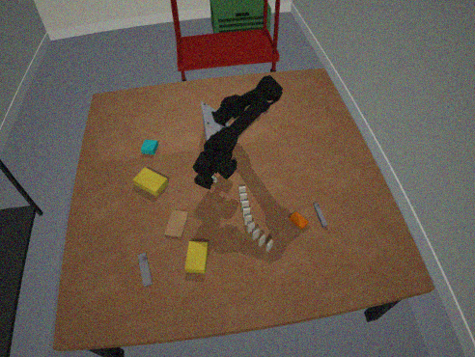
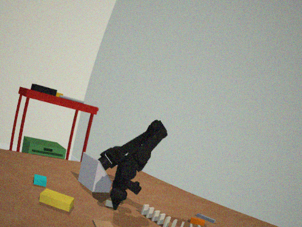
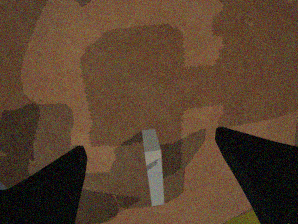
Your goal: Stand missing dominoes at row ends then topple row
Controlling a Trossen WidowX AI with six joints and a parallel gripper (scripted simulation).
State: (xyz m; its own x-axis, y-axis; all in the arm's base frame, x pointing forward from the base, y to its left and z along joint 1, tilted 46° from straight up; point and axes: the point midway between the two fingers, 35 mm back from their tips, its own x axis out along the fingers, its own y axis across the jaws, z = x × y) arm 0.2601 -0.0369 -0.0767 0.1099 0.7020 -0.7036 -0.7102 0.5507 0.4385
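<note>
Gripper (image 1: 209,181) (image 2: 115,207) (image 3: 152,144): wide open, holding nothing. Loose domino (image 1: 214,178) (image 2: 108,203) (image 3: 155,177): lying on the table between the fingertips, apart from the row. Risks here: off-centre closing, likely to skew or squeeze it out; low descent, likely to jam fingertips on wood. Row (image 1: 247,211) (image 2: 156,215): upright, curved, just beyond. Risks: early topple from a wide finger or careless release; broken chain from poor spacing. Farther off, red cart (image 1: 217,50) (image 2: 61,102): green box (image 1: 238,10) (image 2: 43,148) below, contents hidden; black box (image 2: 43,89) on top, contents likewise.
</note>
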